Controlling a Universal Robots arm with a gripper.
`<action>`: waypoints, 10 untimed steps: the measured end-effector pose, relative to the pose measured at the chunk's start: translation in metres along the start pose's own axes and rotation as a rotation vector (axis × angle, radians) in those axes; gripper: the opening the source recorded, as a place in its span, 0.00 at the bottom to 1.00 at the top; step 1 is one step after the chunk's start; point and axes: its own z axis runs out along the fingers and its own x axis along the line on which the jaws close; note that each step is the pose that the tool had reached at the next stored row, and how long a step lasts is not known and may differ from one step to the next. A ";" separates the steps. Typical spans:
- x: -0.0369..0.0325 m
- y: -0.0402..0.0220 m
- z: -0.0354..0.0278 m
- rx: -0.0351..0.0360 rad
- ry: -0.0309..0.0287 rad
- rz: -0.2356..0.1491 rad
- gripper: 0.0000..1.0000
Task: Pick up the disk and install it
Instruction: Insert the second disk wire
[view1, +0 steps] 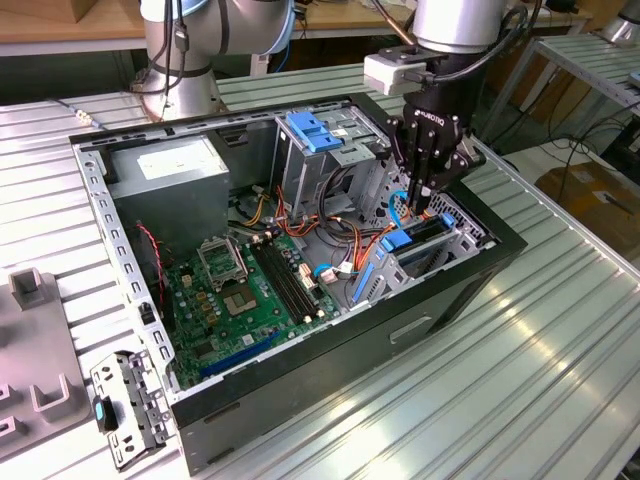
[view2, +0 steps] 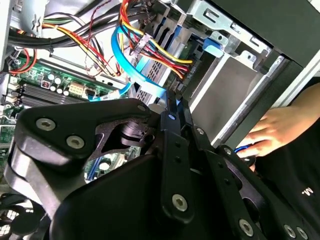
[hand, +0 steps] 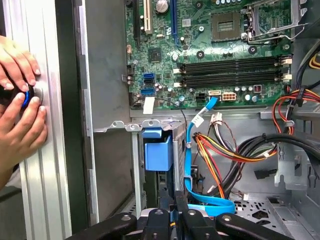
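The disk (view1: 425, 233) stands on edge in the drive cage (view1: 455, 245) at the corner of the open computer case (view1: 330, 350) on the exterior view's right. Blue carrier rails frame it, and one rail end (hand: 157, 152) shows in the first wrist view. My gripper (view1: 420, 203) reaches down and holds the end of a blue flat cable. Its black fingers sit close together with a sliver of blue between them in both wrist views, at the gripper (view2: 173, 104) and the gripper (hand: 173, 212). Most of the disk's face is hidden inside the cage.
A grey power-supply box (view1: 170, 175), the green motherboard (view1: 250, 290) and a bare light-blue bracket (view1: 315, 130) fill the rest of the case. A blue flat cable (hand: 192, 150) and coloured wire bundles (hand: 225, 150) lie beside the cage. A person's hands (hand: 17, 100) rest just outside the case wall.
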 end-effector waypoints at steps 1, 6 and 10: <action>0.0000 0.0002 0.0003 0.0012 0.0002 0.000 0.16; -0.0002 0.0005 0.0017 0.0092 -0.0017 0.001 0.16; 0.0002 0.0041 0.0028 0.0169 -0.0050 0.001 0.16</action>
